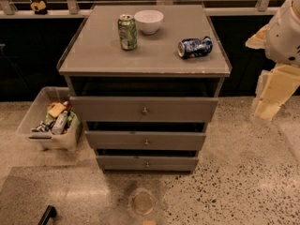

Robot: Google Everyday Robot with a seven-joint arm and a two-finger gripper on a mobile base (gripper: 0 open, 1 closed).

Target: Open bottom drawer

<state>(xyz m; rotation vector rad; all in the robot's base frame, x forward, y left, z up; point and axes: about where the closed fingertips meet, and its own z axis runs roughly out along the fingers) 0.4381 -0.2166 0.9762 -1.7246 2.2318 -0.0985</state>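
Bottom drawer (147, 163) seems closed.
Gripper (274, 93) hangs well off to the right; it is open, not clenched.

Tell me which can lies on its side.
The blue can, right of the bowl; the green can stands upright. The end effector hangs right of the cabinet.

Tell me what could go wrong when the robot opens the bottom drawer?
1. The gripper hangs beside the cabinet at the picture's right edge, away from the bottom drawer. Its round knob is small, so the grasp might miss or slip.
2. The middle drawer just above looks much alike and could get pulled by mistake.
3. A jolt might roll the blue can, lying on its side, off the cabinet top.
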